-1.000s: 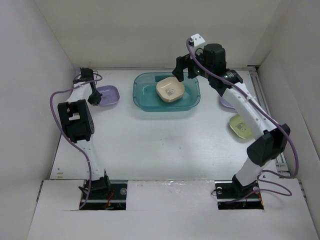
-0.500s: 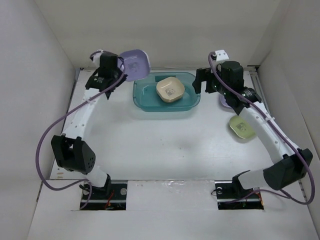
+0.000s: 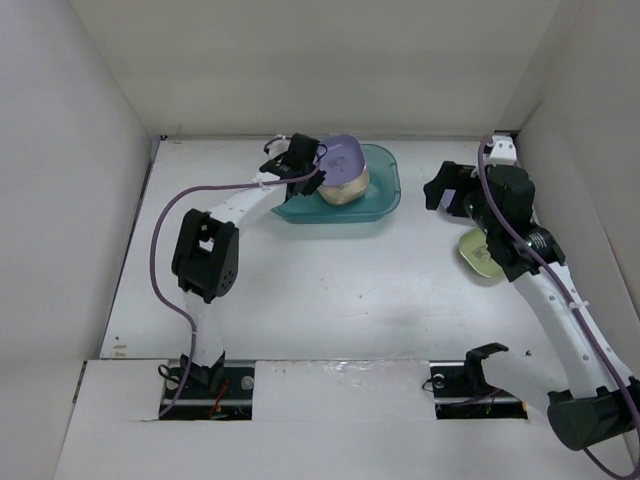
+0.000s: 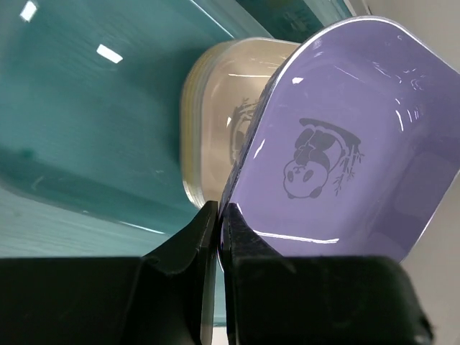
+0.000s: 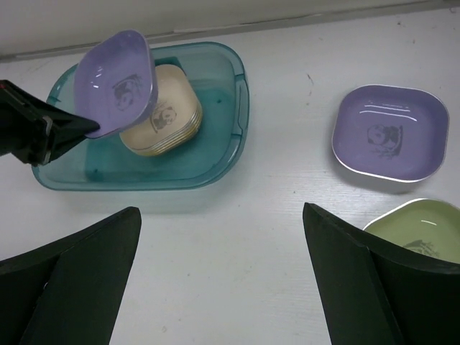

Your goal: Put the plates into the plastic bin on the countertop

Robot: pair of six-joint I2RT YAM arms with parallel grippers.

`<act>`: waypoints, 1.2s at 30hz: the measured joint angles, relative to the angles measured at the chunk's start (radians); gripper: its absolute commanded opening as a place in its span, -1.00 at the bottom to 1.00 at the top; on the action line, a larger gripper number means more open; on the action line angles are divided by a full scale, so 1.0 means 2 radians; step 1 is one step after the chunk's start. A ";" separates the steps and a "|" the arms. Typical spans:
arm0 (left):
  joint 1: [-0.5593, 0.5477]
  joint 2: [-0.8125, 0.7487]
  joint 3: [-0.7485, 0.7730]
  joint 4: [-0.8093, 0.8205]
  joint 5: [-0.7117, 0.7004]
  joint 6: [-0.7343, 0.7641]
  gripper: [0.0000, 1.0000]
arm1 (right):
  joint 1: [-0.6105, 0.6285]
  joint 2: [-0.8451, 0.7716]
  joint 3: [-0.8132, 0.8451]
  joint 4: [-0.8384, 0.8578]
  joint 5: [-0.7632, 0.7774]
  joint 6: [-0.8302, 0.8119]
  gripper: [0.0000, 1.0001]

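We took this for a robotics lab test cell, not a lived-in kitchen. The countertop (image 3: pixel 330 290) was a plain white board, boxed in by bare white walls (image 3: pixel 90 120) like a purpose-built enclosure. A left arm (image 3: pixel 205 262) and a right arm (image 3: pixel 560 300) were bolted at its near edge, and purple cables (image 3: pixel 151 265) looped loosely along them. The household wares were a teal plastic bin (image 3: pixel 385 198) and small panda-printed plates (image 5: pixel 388 133), laid out like props.

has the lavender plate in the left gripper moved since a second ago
Yes: the lavender plate moved right, from the countertop left of the plastic bin to over the cream plates inside it.
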 measured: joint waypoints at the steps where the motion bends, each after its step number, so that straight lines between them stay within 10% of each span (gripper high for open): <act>1: -0.003 0.011 0.010 -0.003 -0.001 -0.012 -1.00 | -0.003 -0.003 -0.003 -0.001 0.000 0.002 1.00; 15: -0.011 0.052 0.104 -0.048 -0.017 -0.095 -0.92 | -0.035 -0.010 -0.006 -0.011 -0.014 0.004 1.00; 27: -0.012 0.053 0.069 -0.040 -0.005 -0.105 0.22 | -0.046 -0.013 -0.008 -0.014 -0.018 0.004 1.00; 31: -0.015 0.041 0.048 -0.036 0.001 -0.095 0.99 | -0.068 -0.011 -0.015 -0.020 -0.004 0.016 1.00; 36: -0.031 -0.024 0.031 -0.031 0.010 -0.049 0.99 | -0.133 0.020 -0.067 -0.014 0.004 0.035 1.00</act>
